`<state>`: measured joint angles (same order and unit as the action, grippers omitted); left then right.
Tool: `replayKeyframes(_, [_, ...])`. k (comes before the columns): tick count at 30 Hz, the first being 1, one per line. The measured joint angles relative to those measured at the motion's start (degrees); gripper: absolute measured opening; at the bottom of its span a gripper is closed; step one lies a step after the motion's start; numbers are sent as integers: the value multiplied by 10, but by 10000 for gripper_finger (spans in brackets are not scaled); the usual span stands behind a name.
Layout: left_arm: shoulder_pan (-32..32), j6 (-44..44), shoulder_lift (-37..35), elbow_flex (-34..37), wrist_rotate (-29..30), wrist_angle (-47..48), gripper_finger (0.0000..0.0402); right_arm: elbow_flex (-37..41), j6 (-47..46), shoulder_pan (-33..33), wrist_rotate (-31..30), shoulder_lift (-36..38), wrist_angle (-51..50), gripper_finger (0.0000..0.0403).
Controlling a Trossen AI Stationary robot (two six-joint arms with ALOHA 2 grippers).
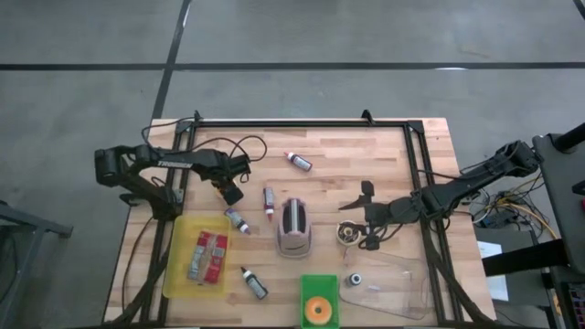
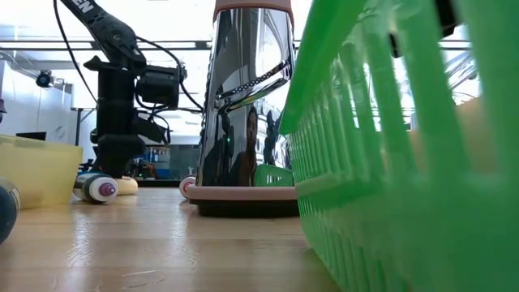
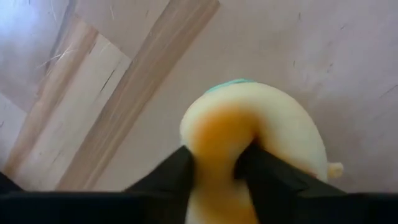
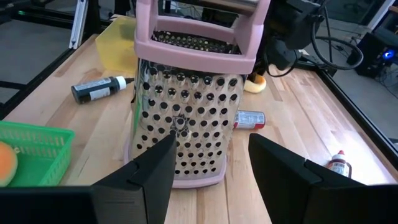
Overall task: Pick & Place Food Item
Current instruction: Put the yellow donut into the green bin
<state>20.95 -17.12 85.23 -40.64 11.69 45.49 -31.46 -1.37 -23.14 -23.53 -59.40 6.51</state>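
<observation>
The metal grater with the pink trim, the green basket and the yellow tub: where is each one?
grater (image 4: 186, 118): right wrist view, on its perforated metal face.
green basket (image 1: 319, 282): high view, on its far rim.
yellow tub (image 1: 183, 256): high view, on the bare floor by its left wall.

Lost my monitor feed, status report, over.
Left gripper pinching pale yellow banana-shaped food piece on wooden table. Right gripper open, waiting beside pink-trimmed metal box grater. Nothing blocking the left arm.

Grater (image 1: 295, 228) stands mid-table; tub (image 1: 179, 274) to its left; basket (image 1: 319, 285) before it.
</observation>
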Motion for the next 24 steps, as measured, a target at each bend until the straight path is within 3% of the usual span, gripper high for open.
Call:
replayKeyframes(5, [-1,-6,0,0,28,-2,18,0,0,0,0,0,3,199])
replayKeyframes(13, [-1,-6,-32,-8,78,-2,6,0,0,0,0,0,15,199])
replayKeyframes(24, [-16,-4,-158,-18,102,-1,2,0,1,0,-7,0,19,199])
